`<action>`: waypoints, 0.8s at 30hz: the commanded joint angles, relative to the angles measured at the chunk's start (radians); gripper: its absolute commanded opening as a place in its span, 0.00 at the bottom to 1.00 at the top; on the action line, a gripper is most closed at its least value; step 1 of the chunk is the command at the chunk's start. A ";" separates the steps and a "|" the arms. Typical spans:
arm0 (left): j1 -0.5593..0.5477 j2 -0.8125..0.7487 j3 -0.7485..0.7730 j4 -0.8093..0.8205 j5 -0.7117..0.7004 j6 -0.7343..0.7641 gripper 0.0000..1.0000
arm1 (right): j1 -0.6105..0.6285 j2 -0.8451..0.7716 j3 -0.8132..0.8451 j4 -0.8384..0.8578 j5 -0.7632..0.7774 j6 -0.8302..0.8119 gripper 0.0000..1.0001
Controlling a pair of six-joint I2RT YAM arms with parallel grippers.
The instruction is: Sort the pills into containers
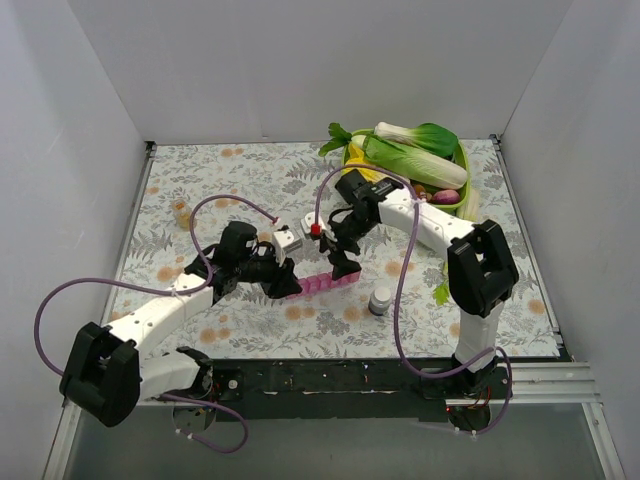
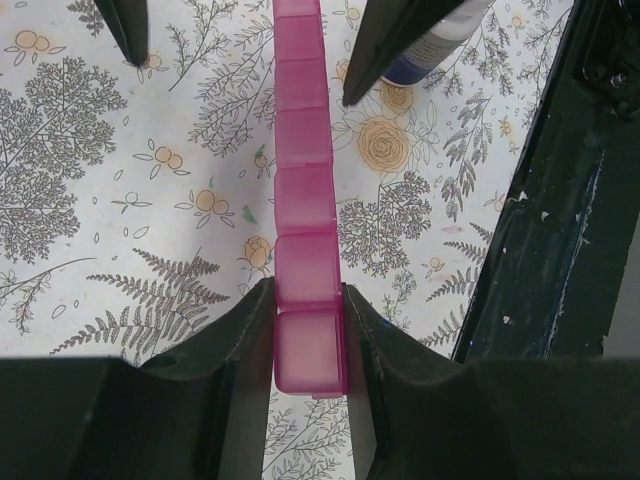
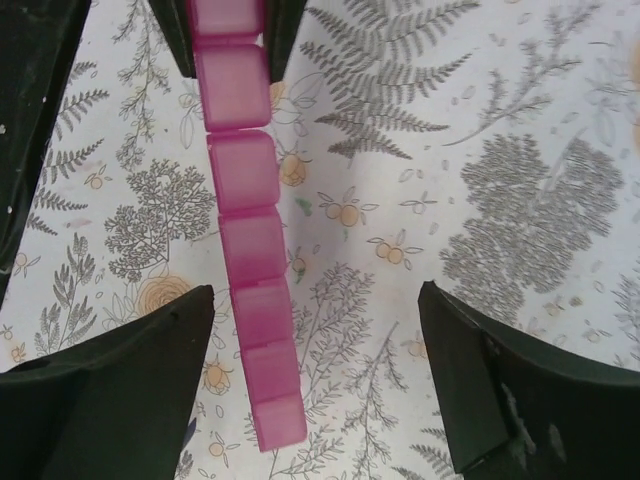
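Note:
The pink pill organizer (image 1: 325,284) is held in the air above the floral tablecloth at mid-table, its lids all shut. My left gripper (image 1: 290,283) is shut on its left end; in the left wrist view the fingers (image 2: 240,335) press both sides of the end compartments of the organizer (image 2: 303,200). My right gripper (image 1: 345,268) hovers open over the other end. In the right wrist view the right gripper (image 3: 315,350) straddles the organizer (image 3: 250,250), which lies close to the left-hand finger without touching it. No loose pills show.
A white-capped bottle (image 1: 380,300) stands just right of the organizer. A small white camera (image 1: 287,240) with a red plug (image 1: 316,229) sits on my right gripper. A small vial (image 1: 181,212) stands far left. The green vegetable tray (image 1: 462,165) is back right.

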 commanded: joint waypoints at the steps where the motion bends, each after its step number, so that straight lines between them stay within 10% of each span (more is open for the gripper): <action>1: 0.014 0.010 0.023 -0.002 0.002 -0.035 0.00 | -0.067 -0.081 0.048 0.072 -0.075 0.096 0.92; 14: 0.191 0.433 0.302 -0.137 0.157 -0.206 0.00 | -0.141 -0.317 -0.177 0.212 -0.115 0.154 0.95; 24: 0.268 0.593 0.226 -0.053 0.263 -0.539 0.10 | -0.141 -0.434 -0.364 0.393 -0.046 0.136 0.96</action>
